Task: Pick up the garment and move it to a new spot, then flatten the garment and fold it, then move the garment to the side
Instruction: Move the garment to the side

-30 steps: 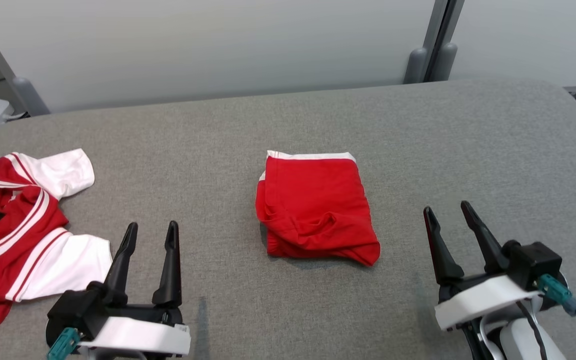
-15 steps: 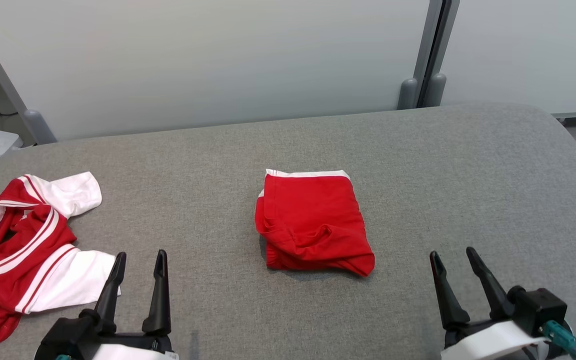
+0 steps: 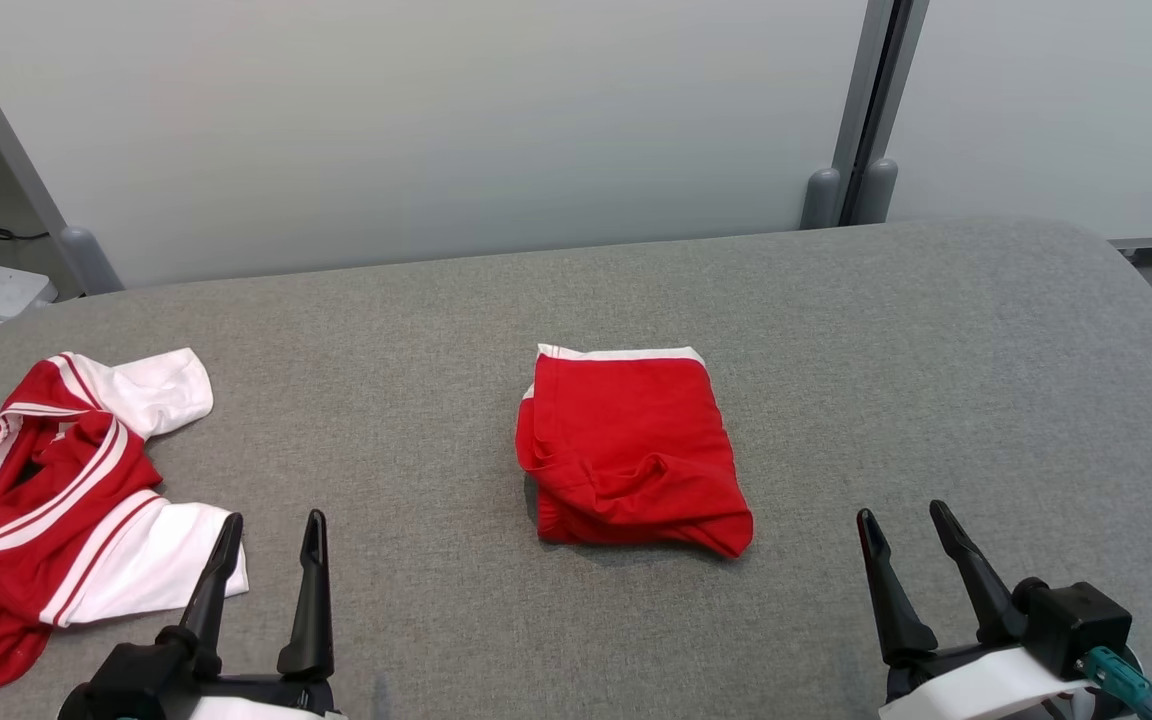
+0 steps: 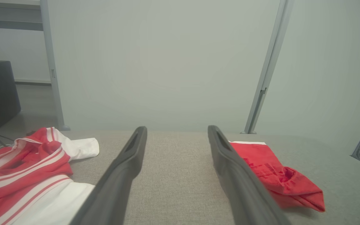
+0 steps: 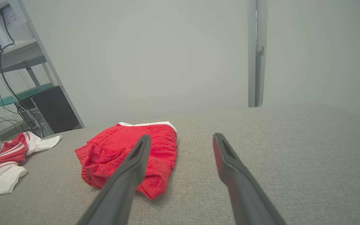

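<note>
At the middle of the frame, the folded red garment [image 3: 631,450] is lying on the grey table [image 3: 936,350]. At the lower corners, my left gripper [image 3: 274,520] and right gripper [image 3: 902,512] are hovering with fingers spread apart, holding nothing. At the far left, a red-and-white shirt [image 3: 46,500] is lying crumpled.

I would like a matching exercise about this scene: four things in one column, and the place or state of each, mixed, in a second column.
Things
1. folded red garment
2. red-and-white shirt
3. left gripper
4. right gripper

Places or states
a. open, lower left of the head view
b. crumpled, at the left end of the table
c. open, lower right of the head view
d. folded, in the table's middle

Pairs: 1-d, 2-b, 3-a, 4-c
</note>
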Available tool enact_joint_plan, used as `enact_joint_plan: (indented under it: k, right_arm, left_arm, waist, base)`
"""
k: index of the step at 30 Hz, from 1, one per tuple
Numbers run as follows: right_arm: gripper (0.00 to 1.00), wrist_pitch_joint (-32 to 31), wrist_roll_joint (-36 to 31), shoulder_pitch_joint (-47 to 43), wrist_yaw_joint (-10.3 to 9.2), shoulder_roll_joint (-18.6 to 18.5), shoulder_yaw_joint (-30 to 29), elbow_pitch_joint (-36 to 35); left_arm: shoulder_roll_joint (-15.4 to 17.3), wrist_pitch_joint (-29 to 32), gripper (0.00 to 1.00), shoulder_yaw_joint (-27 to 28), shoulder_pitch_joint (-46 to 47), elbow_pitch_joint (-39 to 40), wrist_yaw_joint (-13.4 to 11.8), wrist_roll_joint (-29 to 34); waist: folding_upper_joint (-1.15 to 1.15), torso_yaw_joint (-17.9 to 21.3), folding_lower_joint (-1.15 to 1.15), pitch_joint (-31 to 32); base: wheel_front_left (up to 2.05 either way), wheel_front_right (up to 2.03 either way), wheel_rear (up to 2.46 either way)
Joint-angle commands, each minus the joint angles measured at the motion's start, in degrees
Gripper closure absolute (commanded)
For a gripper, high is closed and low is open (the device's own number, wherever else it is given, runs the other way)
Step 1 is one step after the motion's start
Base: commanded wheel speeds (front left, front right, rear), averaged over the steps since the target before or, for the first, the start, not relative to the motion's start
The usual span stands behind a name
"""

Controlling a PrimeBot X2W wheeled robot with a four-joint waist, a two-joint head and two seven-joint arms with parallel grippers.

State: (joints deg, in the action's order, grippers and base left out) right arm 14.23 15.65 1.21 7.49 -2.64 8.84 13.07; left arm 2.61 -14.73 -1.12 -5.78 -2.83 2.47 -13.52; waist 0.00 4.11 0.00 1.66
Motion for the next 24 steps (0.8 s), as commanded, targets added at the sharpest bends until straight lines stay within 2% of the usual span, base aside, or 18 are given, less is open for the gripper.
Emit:
enact_joint_plan:
  k: [1,15,24]
  right_arm:
    - [0.0,0.8,-0.2,1.1,0.0,-0.3,1.3,-2.0]
    - [0.0,0.8,0.4,1.5,0.0,-0.3,1.8,-2.1]
    - [0.0,0.8,5.3,3.5,0.0,-1.1,3.7,-0.2]
  left_arm:
    - [0.3,-0.3,0.0,1.9,0.7,1.6,-0.2,0.4]
    - [0.3,-0.3,0.0,1.8,0.4,1.2,-0.6,1.1]
    - [0.3,-0.3,0.0,1.0,-0.1,1.6,-0.9,0.8]
  waist:
    - [0.0,0.0,0.0,0.0]
    - [0.0,-1.2,0.0,-0.4]
    - [0.0,-3.2,0.0,-1.4]
  base:
    - [0.0,0.0,0.0]
    - [0.0,0.0,0.0]
    - [0.0,0.0,0.0]
